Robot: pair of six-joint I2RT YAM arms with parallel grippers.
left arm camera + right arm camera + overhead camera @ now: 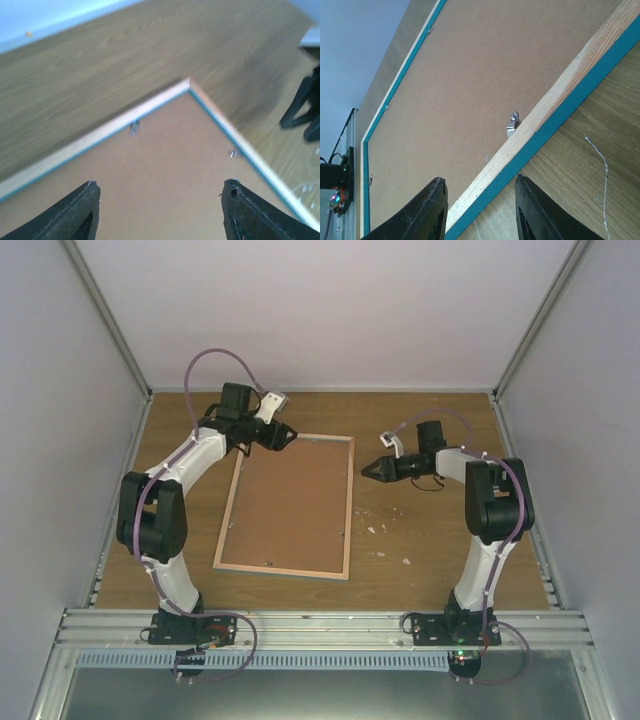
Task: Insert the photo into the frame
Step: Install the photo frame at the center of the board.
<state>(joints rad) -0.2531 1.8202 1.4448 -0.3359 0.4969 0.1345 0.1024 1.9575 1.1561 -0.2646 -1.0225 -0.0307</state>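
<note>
The frame (290,505) lies face down on the wooden table, its brown back board up inside a light wood rim. My left gripper (285,433) hovers over the frame's far left corner. In the left wrist view this gripper (161,184) is open, with only the board (165,150) showing between its fingers. My right gripper (368,469) sits just off the frame's right rail. In the right wrist view it (479,180) is open, and the wood and teal rail (560,100) runs between its fingers untouched. The photo is not in view.
Small metal tabs (512,124) line the inside of the rim. White scraps (385,530) lie on the table right of the frame. Grey enclosure walls stand at the back and sides, and an aluminium rail (320,625) carries both arm bases at the near edge.
</note>
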